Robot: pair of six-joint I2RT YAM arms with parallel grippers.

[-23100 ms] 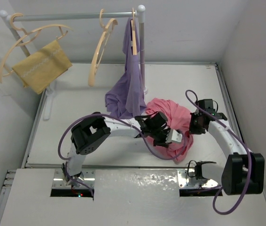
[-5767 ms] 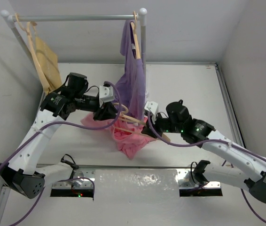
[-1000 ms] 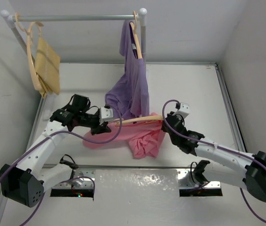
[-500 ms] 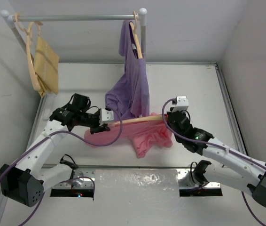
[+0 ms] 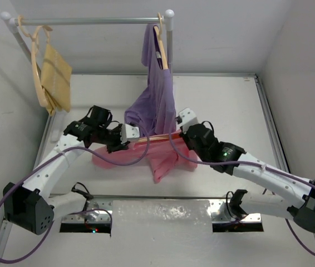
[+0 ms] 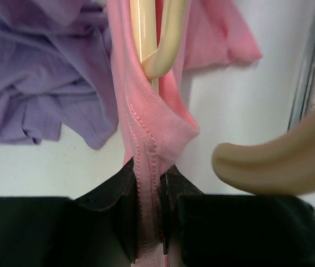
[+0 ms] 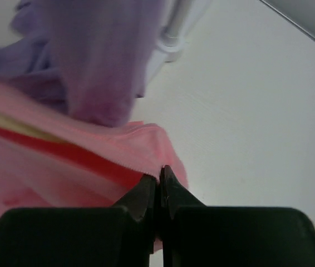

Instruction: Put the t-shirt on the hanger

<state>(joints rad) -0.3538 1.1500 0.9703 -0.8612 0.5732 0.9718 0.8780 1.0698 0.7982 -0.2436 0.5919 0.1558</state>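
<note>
White walls close the scene on three sides, and a white table (image 5: 224,100) fills the floor of it. At the far edge stands a metal rail (image 5: 90,21). A mustard cloth (image 5: 54,78) on a wooden hanger hangs at its left end, and a purple shirt (image 5: 156,100) on another hanger hangs at its right end, with the lower part lying on the table.

The pink t-shirt (image 5: 163,158) is in the middle of the table, just in front of the purple shirt and touching it, stretched between the two arms. The hanger (image 5: 154,137) is inside it. Only a thin pale strip shows along the upper edge of the cloth; the rest is covered. Its long axis goes left to right across the table.

The left gripper (image 6: 148,189) is closed on a pink hem, and the pale wood passes straight above it. A curved pale piece (image 6: 280,161) comes in from the right in the left wrist view; I cannot tell if it is the hook. The right gripper (image 7: 158,181) is pinched on the pink edge at the other end. There the wood is only a blurred yellow band under the cloth.
</note>
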